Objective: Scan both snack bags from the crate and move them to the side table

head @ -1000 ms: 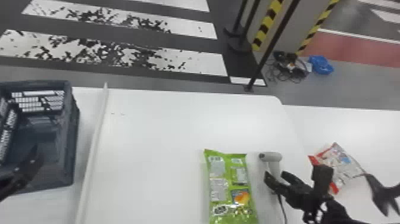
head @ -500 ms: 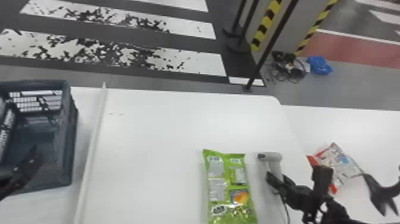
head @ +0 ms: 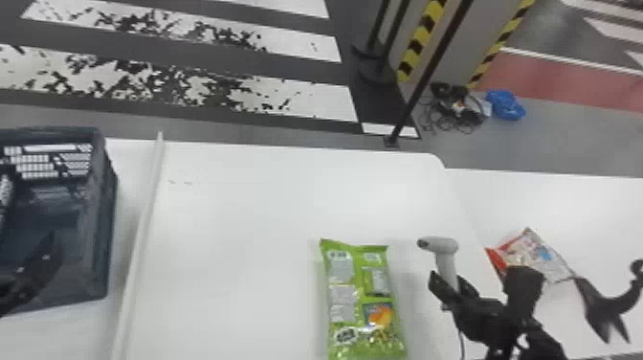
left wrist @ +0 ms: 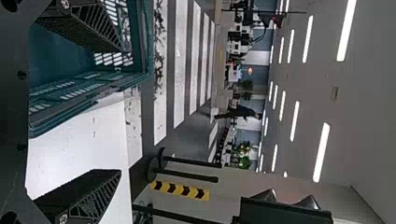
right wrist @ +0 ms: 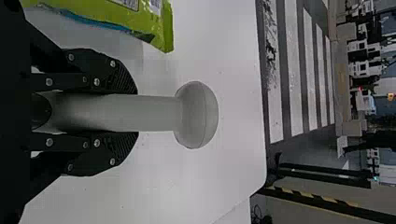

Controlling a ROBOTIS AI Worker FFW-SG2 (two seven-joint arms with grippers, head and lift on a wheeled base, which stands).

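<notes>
White tabletop (head: 249, 215) spreads from crate's (head: 106, 230) edge to green bag (head: 351, 287); right gripper (head: 451, 283) clamps scanner (head: 442, 245), left gripper (head: 36, 270) gapes wide, empty.

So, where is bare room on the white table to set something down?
Bare: the white table between its long pale strip and the green shiny snack bag. Crowded: right of that bag, where the right gripper grips the grey handheld scanner.

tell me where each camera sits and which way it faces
Head view: on the head, forward and down over the table; both arms show.
Left wrist view: on that wrist, past the crate into the room; left gripper shows.
Right wrist view: on that wrist, along the held scanner; right gripper shows.
Head and right wrist share the scanner.
</notes>
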